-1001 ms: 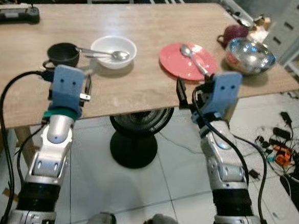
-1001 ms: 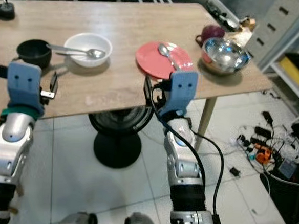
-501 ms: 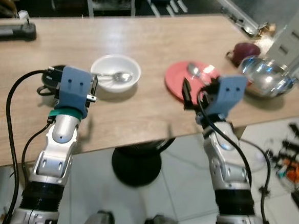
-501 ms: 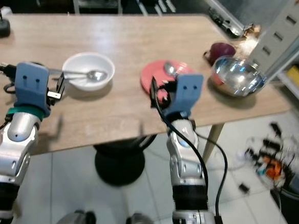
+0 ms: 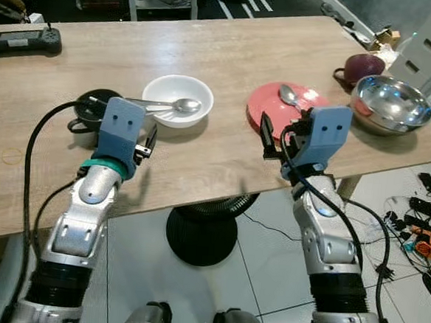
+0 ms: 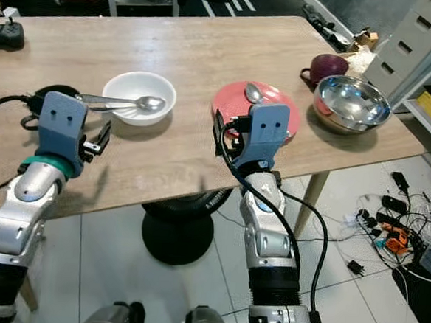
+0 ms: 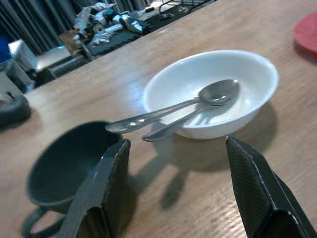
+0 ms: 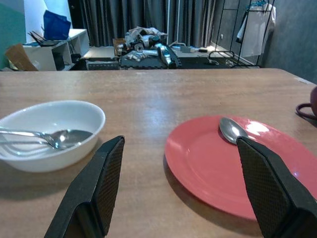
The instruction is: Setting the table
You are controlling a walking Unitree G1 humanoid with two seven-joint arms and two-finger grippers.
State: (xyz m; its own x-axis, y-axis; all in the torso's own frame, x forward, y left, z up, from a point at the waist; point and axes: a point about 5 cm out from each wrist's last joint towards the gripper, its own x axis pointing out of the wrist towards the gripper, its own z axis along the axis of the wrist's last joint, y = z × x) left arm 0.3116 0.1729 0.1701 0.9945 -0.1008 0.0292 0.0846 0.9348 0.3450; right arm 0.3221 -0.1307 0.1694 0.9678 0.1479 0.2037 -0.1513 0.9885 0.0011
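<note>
1. Jaws of both grippers stand spread apart and hold nothing. The left gripper [image 7: 173,198] hovers low over the table [image 5: 207,65] near its front edge. Its fingers frame the gap between the dark cup [image 5: 93,107] and the white bowl [image 5: 177,100].
2. The right gripper [image 8: 181,188] hovers just above the front edge of the table, aimed at the near rim of the red plate [image 5: 284,109].
3. Change over the last second: both arms have come down slightly and reached forward. The robot has also drawn closer to the table, so the whole scene sits lower in the head views. No tableware has shifted on the tabletop.
4. Task items: the white bowl sits at mid-table, left of the plate. Two spoons [image 7: 198,101] rest in it, with handles projecting over the rim toward the cup. A third spoon [image 8: 232,130] lies on the far side of the red plate.
5. A steel bowl [image 5: 392,104] and a dark red mug [image 5: 363,67] sit near the right edge. A black device [image 5: 21,38] lies at the far left corner.
6. Judgement: the approach is still under way and grasping has not begun. Each gripper faces a candidate item.
</note>
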